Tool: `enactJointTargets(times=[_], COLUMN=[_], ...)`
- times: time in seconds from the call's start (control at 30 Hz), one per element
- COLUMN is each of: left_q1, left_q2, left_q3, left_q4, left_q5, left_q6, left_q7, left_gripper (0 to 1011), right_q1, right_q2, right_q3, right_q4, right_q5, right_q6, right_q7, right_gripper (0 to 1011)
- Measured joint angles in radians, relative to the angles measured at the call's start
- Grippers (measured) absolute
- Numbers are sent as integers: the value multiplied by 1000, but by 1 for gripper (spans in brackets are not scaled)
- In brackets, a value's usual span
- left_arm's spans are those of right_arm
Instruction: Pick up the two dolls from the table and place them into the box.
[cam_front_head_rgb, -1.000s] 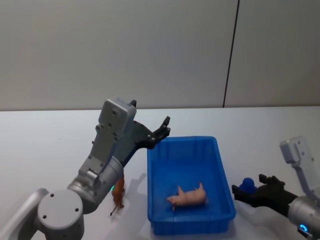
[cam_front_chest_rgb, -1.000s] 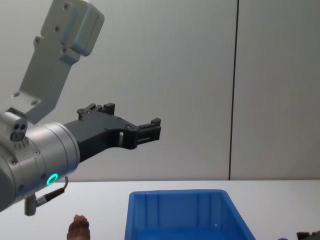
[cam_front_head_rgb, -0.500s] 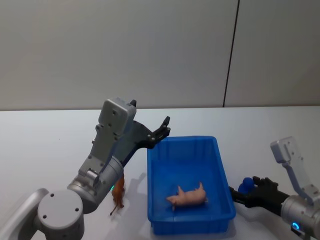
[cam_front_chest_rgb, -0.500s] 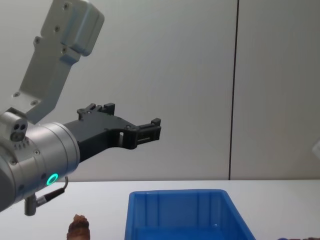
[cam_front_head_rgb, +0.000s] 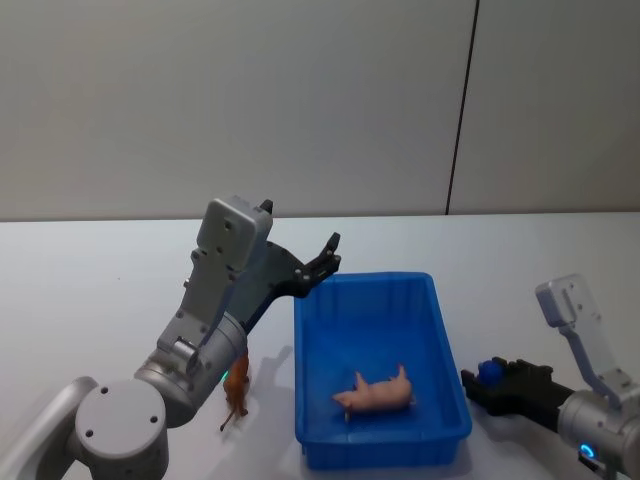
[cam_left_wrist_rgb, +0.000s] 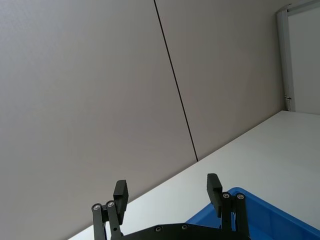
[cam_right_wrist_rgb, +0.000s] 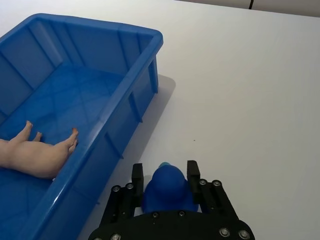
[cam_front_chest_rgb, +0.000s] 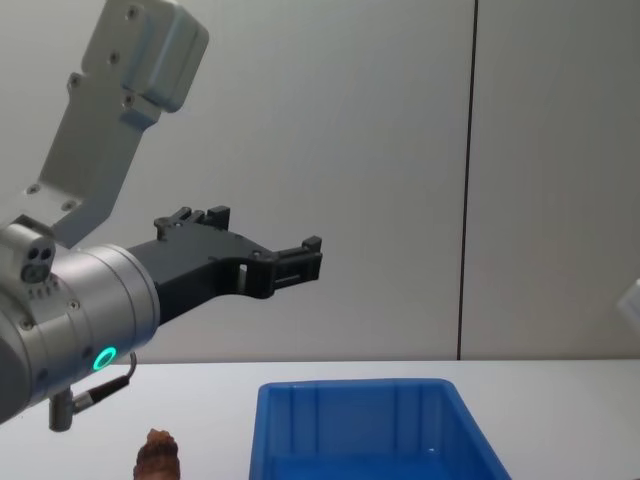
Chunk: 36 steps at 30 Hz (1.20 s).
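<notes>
The left tool (cam_front_head_rgb: 328, 252) hangs raised above the table (cam_front_head_rgb: 100, 290), over the far left corner of the box (cam_front_head_rgb: 365, 278). Its two black fingers (cam_left_wrist_rgb: 120, 192) are spread wide with nothing between them. In the chest view the same tool (cam_front_chest_rgb: 300, 258) juts out high over the box (cam_front_chest_rgb: 350, 385), well clear of its rim. The right tool (cam_front_head_rgb: 492, 380) sits low, just beside the box's right wall at its near end, close to the table surface. In the right wrist view this tool (cam_right_wrist_rgb: 165, 172) is pinching a blue rounded object (cam_right_wrist_rgb: 169, 187), with a finger pressed on each side of it. The pink doll (cam_front_head_rgb: 378, 393) lies on its side on the floor of the box, toward the near end, its legs (cam_right_wrist_rgb: 30, 132) pointing toward the far end of the bin. The reddish-brown doll (cam_front_head_rgb: 236, 395) stands upright on the table just to the left of the box, apart from its wall and partly hidden behind the left arm. The chest view shows the top of it (cam_front_chest_rgb: 158, 457) at the lower edge, left of the box.
</notes>
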Motion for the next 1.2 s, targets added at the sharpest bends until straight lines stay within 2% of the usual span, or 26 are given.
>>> enactJointTargets(times=[0.2, 0.47, 0.77, 1.2], left_q1=[0, 0, 0, 0], left_q2=[0, 0, 0, 0], left_q3=[0, 0, 0, 0], left_q4=[0, 0, 0, 0], left_q5=[0, 0, 0, 0], left_q6=[0, 0, 0, 0], left_q7=[0, 0, 0, 0], left_gripper=[1001, 1001, 1001, 1001], right_q1=[2, -5, -16, -1], right_q2=[-1, 2, 14, 24], right_q3=[-1, 1, 7, 12], right_q4=[4, -6, -44, -112], right_q5=[-1, -1, -4, -33], right_q6=[0, -11, -64, -155], right_q7=[1, -9, -18, 33], right_gripper=[386, 332, 271, 194])
